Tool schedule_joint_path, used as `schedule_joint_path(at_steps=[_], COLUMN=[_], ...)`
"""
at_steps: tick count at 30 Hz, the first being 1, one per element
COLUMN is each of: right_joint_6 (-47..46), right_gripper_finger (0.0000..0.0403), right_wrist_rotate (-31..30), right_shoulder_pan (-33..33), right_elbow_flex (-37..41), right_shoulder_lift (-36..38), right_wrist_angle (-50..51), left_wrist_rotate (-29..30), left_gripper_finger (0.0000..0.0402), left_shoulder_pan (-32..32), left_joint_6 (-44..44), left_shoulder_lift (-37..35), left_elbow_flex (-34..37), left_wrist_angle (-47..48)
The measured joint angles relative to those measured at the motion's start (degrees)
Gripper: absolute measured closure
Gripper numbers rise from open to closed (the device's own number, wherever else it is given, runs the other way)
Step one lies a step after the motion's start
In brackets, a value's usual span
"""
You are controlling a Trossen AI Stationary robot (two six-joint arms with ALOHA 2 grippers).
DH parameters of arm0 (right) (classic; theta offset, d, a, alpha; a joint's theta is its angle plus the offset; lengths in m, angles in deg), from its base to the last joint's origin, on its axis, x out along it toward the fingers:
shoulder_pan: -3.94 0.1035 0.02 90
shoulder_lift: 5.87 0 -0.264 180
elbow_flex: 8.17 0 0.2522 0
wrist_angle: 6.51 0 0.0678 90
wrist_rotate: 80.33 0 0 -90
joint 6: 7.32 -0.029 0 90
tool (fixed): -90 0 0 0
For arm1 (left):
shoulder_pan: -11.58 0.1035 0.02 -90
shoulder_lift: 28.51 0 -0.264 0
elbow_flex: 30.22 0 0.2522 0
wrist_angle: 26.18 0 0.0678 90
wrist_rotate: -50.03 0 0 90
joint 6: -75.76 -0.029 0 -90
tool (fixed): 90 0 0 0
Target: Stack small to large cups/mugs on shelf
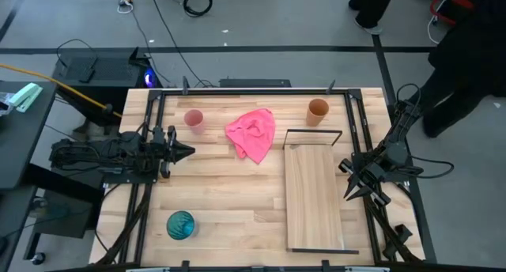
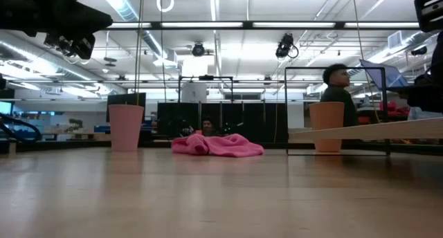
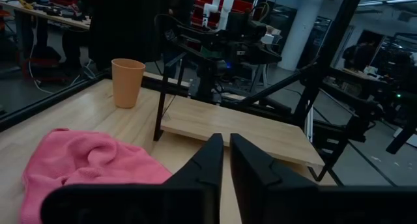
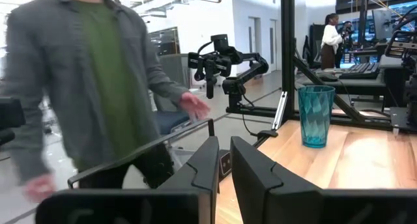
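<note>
High view: pink cup point(image 1: 194, 119), orange cup point(image 1: 318, 111), teal cup point(image 1: 180, 224), all apart.

A grey floor point(image 1: 261, 35) surrounds the slatted wooden bench point(image 1: 213, 201), with cables point(image 1: 170, 19) trailing across it at 12 o'clock. Long ceiling lights point(image 2: 214, 23) run overhead. Desks point(image 4: 365, 68) with screens stand behind, and a person in a grey shirt point(image 4: 91, 74) passes close by.

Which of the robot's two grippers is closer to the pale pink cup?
The left. The left gripper sits just in front of the pink cup, empty. The right gripper waits across the table, beyond the pink cloth and the wooden shelf.
</note>
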Motion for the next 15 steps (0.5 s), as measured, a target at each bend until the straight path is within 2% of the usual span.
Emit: schedule_joint_path(at_steps=[13, 15], right_joint_6=[0.08, 2.50], right_gripper_finger=[0.0354, 0.0354], right_wrist_rotate=[0.01, 0.01], right_shoulder_pan=[0.01, -0.01], right_elbow_flex=[0.01, 0.00], right_shoulder_lift=[0.01, -0.01], right_wrist_angle=[0.02, 0.08], left_wrist_rotate=[0.01, -0.01], left_gripper_finger=[0.0362, 0.0361], left_shoulder_pan=[0.00, 0.00], left_joint_6=[0.00, 0.00], left_shoulder_lift=[0.00, 0.00], left_elbow_flex=[0.00, 0.00], left_wrist_angle=[-0.19, -0.32])
